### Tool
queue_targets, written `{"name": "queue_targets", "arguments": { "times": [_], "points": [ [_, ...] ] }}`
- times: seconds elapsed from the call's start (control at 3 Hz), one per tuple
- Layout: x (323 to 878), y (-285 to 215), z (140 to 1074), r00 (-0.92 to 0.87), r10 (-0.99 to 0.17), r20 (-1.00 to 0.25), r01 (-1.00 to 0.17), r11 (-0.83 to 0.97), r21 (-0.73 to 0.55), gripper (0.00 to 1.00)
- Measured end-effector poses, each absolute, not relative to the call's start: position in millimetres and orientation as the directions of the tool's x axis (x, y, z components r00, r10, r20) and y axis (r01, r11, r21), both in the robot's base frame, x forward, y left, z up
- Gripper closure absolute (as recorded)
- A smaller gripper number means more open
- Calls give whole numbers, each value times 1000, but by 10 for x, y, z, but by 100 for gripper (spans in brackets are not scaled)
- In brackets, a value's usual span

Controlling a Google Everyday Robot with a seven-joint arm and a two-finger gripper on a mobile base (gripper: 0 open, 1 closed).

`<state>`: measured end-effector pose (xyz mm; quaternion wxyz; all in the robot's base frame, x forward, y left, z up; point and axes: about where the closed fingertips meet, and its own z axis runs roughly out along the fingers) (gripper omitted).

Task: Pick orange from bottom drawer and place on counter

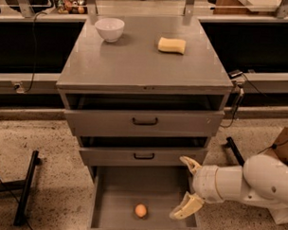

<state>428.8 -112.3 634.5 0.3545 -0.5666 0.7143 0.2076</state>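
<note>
The orange [140,210] lies on the grey floor of the open bottom drawer [113,194], near its front edge. My gripper [185,187] is open, its two cream fingers spread one above the other, at the drawer's right side, right of the orange and above the drawer floor. It holds nothing. The counter [141,64] is the grey cabinet top.
A white bowl [109,29] and a yellow sponge [172,45] sit at the back of the counter. The two upper drawers with black handles [144,121] stand slightly out. A black stand leg [26,186] lies on the floor at left. A cardboard box [286,145] is at right.
</note>
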Motion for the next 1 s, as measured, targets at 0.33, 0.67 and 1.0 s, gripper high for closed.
{"name": "queue_targets", "arguments": {
  "times": [0.33,0.67,1.0],
  "points": [
    [4329,-1067,6044,-67,-633,-771,-957,259,-129,0],
    [4333,-1037,6134,-41,-631,-775,-956,250,-153,0],
    [4403,-868,5796,-13,-630,-776,-958,229,-170,0]
  ]
}}
